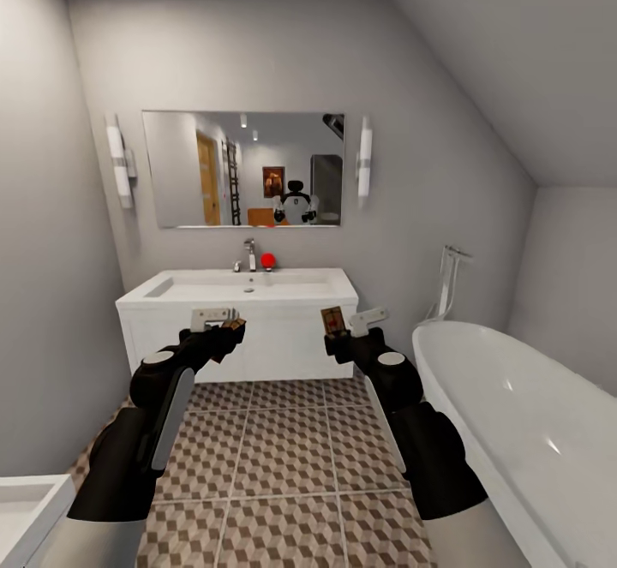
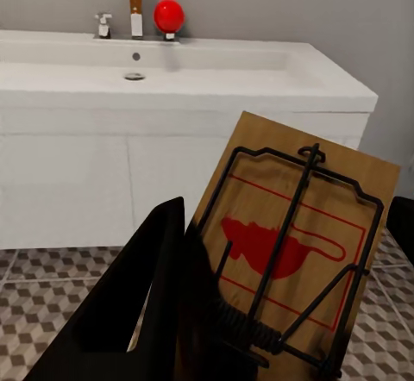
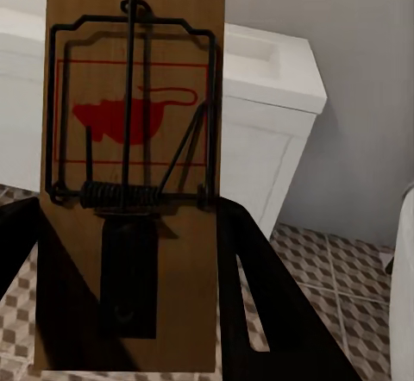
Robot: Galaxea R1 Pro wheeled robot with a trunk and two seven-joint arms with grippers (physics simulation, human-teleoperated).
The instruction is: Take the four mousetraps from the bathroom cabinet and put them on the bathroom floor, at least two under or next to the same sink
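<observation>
**Inspector:** Findings, left to right. Left gripper (image 1: pixel 224 325) is raised in front of the white sink unit (image 1: pixel 163 328), its fingers closed on the lower end of a mousetrap (image 2: pixel 297 252). The board stands tilted, and its wire bar, spring and red mouse print face the left wrist camera.

**Clerk:** And the middle of the room?

**Inspector:** Basin on top of the unit, tap (image 1: pixel 249 254) behind it, a red ball (image 1: pixel 268 260) beside the tap and a mirror (image 1: pixel 242 169) on the wall above. The patterned bathroom floor (image 1: pixel 283 457) runs from the foot of the unit back towards the robot. No trap lies on the tiles that I can see.

**Clerk:** Right side?

**Inspector:** Right gripper (image 1: pixel 341 328) is likewise clamped on a second mousetrap (image 3: pixel 134 122), held upright by its lower end, near the right corner of the sink unit. A white bathtub (image 1: pixel 514 414) lies further right.

**Clerk:** Progress?

**Inspector:** In my judgement, partial. Two traps are out of the cabinet and in hand, facing the sink, but neither is set down. Lowering both onto the tiles against the unit would meet the sink condition. The other two traps are unaccounted for in these views, so I cannot tell whether they have been fetched.
</observation>
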